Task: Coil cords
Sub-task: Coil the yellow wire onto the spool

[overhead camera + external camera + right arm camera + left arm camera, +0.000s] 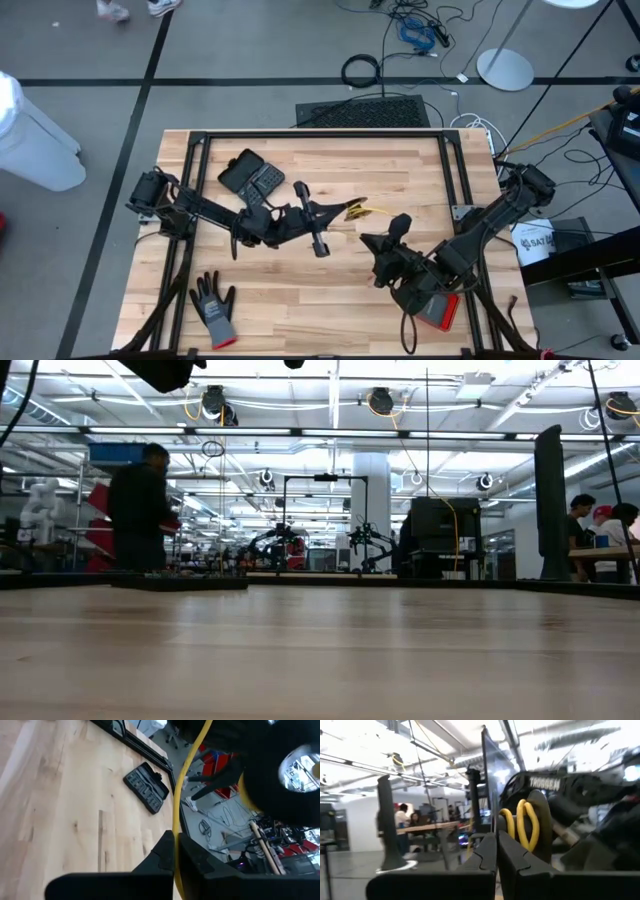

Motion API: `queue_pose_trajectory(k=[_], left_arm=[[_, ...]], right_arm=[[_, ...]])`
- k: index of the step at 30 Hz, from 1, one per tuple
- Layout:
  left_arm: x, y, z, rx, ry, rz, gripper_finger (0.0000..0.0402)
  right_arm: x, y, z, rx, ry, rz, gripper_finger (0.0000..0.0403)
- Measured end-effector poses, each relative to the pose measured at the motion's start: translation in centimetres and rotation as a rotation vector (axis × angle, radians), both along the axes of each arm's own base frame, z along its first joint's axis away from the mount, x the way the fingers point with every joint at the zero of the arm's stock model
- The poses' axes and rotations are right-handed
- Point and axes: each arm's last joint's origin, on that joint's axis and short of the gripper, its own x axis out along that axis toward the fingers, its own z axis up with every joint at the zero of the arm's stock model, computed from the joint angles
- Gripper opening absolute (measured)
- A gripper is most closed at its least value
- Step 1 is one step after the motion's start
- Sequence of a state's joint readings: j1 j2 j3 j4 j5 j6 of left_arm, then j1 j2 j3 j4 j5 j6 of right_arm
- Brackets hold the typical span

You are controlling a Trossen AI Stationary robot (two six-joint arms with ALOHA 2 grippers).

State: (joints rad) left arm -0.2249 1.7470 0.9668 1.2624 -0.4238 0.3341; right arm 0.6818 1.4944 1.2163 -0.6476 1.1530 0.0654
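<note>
The yellow cord (pixel 356 209) hangs above the middle of the wooden table (pixel 300 290), clear of it. In the left wrist view two of its loops (pixel 522 824) rise just past my shut fingers, next to a small black round part (pixel 543 822). My left gripper (pixel 338 211) reaches in from the table's left and is shut on the rim of the black spool that holds the cord. My right gripper (pixel 399 224) comes from the near right and is shut on a single strand (pixel 183 785) that runs away from it. My left gripper pinches the spool's thin side disc beside the cord's loops (pixel 506 836) between its two fingers (pixel 485 857). It comes from the table's left, and the loops stand up beyond the fingers, off the table. My right gripper pinches one strand of the cord (pixel 175 845) between its two fingers (pixel 162 852). The strand passes between them and runs on, nearly straight, toward the left gripper, lifted clear of the table.
A black case (pixel 250 173) lies at the far left of the table. A grey glove (pixel 213 308) rests near the front left corner. A red-and-black object (pixel 440 310) sits by the right arm at the near edge. Black frame rails (pixel 320 133) border the table.
</note>
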Motion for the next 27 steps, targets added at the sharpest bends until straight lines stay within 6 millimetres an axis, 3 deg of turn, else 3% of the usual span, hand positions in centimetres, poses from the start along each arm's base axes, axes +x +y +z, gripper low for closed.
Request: queue_pose_trajectory(k=[8, 27], left_arm=[[0.0, -0.1, 0.1, -0.06, -0.036, -0.087, 0.0002], [0.1, -0.2, 0.0, -0.034, -0.021, -0.114, 0.0002]], right_arm=[[0.8, -0.6, -0.3, -0.026, 0.023, -0.012, 0.0], [2.3, 0.1, 1.7, -0.013, -0.136, 0.005, 0.0]])
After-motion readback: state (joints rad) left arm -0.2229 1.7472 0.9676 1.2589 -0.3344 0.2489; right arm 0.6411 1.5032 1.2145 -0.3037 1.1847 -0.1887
